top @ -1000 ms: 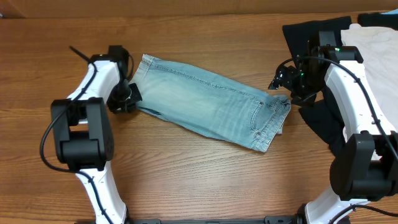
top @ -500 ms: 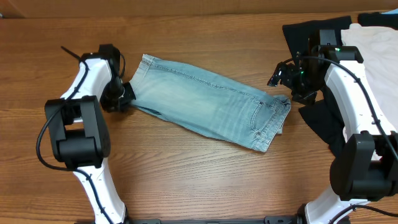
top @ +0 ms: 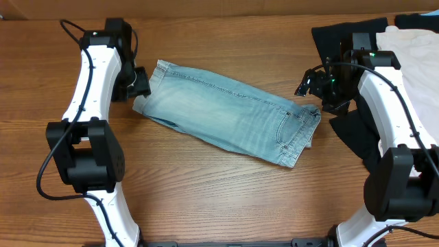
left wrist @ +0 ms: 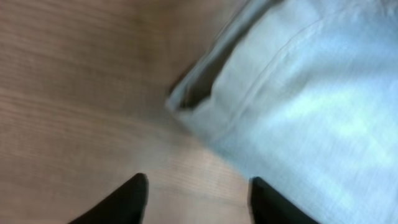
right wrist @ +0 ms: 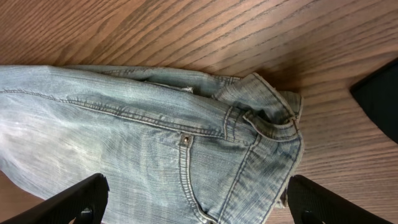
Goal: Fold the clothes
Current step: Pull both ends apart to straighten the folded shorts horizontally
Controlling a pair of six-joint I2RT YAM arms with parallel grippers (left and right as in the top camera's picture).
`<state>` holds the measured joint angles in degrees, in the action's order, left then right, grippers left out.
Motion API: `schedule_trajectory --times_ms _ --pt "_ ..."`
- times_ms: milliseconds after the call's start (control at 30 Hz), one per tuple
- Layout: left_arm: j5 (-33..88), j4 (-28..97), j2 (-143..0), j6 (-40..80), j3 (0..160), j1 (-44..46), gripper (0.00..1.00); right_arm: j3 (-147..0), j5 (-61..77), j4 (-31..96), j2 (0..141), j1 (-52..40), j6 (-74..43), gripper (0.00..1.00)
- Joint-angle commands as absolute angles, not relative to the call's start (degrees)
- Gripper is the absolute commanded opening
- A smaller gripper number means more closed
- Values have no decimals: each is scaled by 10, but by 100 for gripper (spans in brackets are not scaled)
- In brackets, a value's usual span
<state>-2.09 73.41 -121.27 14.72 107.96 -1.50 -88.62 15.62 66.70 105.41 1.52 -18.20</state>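
Observation:
The clothes here are mainly pale blue denim shorts [top: 233,113], lying folded and slanted across the middle of the table. My left gripper [top: 139,84] hovers by their left hem corner [left wrist: 186,99], open, with only bare wood between its fingertips [left wrist: 134,196]. My right gripper [top: 309,84] hangs open and wide over the waistband end [right wrist: 267,118], holding nothing. A black garment [top: 353,130] and a cream-white one [top: 415,58] lie piled at the far right. The black one also shows in the right wrist view [right wrist: 380,87].
The wooden table [top: 219,206] runs to a tan board along its far edge [top: 206,5]. The two arm bases stand at the near edge, left [top: 103,206] and right [top: 394,199]. The right arm reaches over the black garment.
My left gripper has opened, let go of the shorts' left hem, and drawn back toward the far side of the table. The right gripper has stayed almost where it was.

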Motion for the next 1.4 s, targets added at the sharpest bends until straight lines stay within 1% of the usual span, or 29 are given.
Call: schedule_trajectory --times_ms 0,33,100,200,433,600,633,700,833,967,1000,1067,1233,1367 --pt "-34 704 -1207 255 1044 -18 46 -893 151 668 1049 16 -178 96" --pt "-34 695 -1207 291 1027 -18 43 -893 151 669 1049 16 -177 96" --pt "-26 660 -1207 324 992 -18 43 -893 151 672 1049 16 -177 96" --pt "-4 596 -1207 334 944 -17 42 -893 151 674 1049 16 -175 96" --pt "-11 493 -1207 389 852 -16 44 -893 151 680 1049 16 -173 96" --pt "-13 404 -1207 391 792 -15 44 -893 151 681 1049 16 -173 96" --pt "-16 389 -1207 392 780 -15 43 -893 151 681 1049 16 -173 96" --pt "-26 375 -1207 404 764 -17 31 -893 151 681 1049 16 -173 96" --pt "-38 376 -1207 426 750 -34 5 -893 151 682 1049 16 -173 96" --pt "-37 396 -1207 440 749 -66 4 -889 151 683 1049 16 -182 95" --pt "-38 405 -1207 439 749 -78 4 -883 151 682 1049 16 -196 93" --pt "-46 424 -1207 439 749 -96 4 -861 151 674 1049 16 -220 92" --pt "-80 495 -1207 432 749 -132 4 -792 154 628 1049 16 -254 91" --pt "-95 556 -1207 422 748 -142 4 -756 184 587 1049 16 -256 91"
